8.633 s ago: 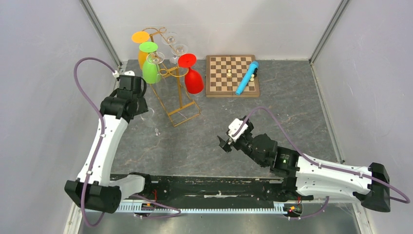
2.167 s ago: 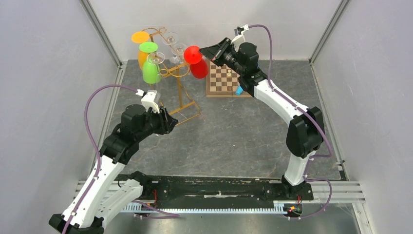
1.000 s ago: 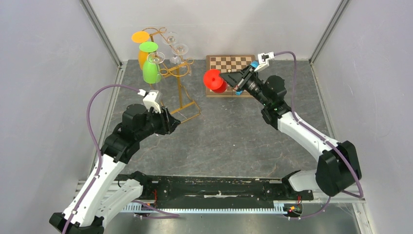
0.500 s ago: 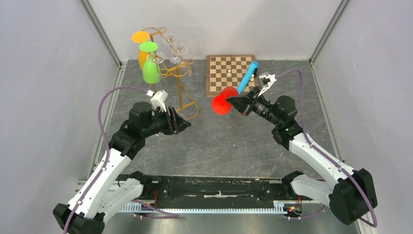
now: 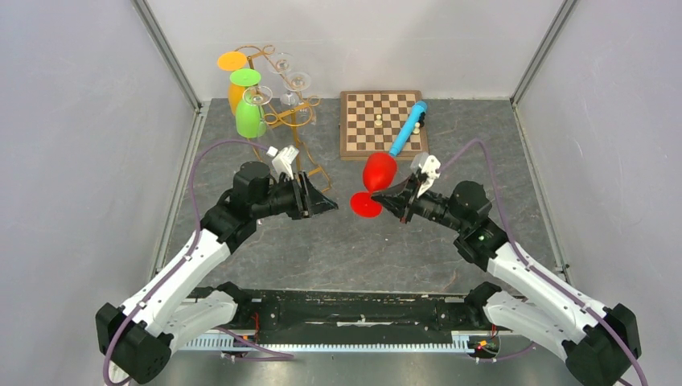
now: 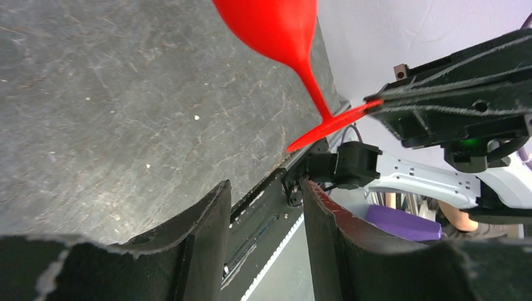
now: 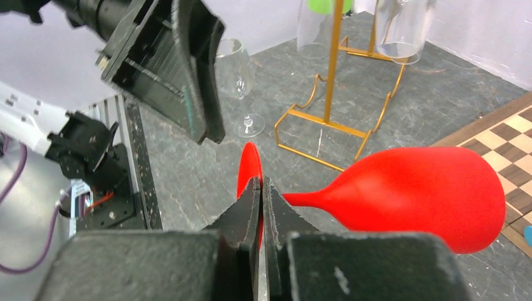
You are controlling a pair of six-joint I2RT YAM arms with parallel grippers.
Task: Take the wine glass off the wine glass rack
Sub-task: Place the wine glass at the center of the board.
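Observation:
My right gripper (image 5: pixel 378 200) (image 7: pixel 260 185) is shut on the thin round foot of the red wine glass (image 5: pixel 379 170) (image 7: pixel 426 195). It holds the glass above the middle of the table, bowl pointing toward the chessboard. The glass is clear of the gold wine glass rack (image 5: pixel 280 114) (image 7: pixel 331 94) at the back left. My left gripper (image 5: pixel 330 203) (image 6: pixel 263 216) stands open with nothing between its fingers, a short way left of the glass's foot (image 6: pixel 329 125) and pointing at it. From the left wrist, the bowl (image 6: pixel 276 25) shows above and the right gripper (image 6: pixel 452 103) at the right.
Orange (image 5: pixel 232 61), green (image 5: pixel 248 119) and clear (image 5: pixel 294 78) glasses hang on the rack. A clear glass (image 7: pixel 238 69) stands on the table beside the rack's base. The wooden chessboard (image 5: pixel 371 133) with a blue cylinder (image 5: pixel 408 127) lies at the back. Grey walls close in both sides.
The right arm has carried the red glass from beside the rack down and forward to the table's middle. The left gripper has swung right toward it and opened wider.

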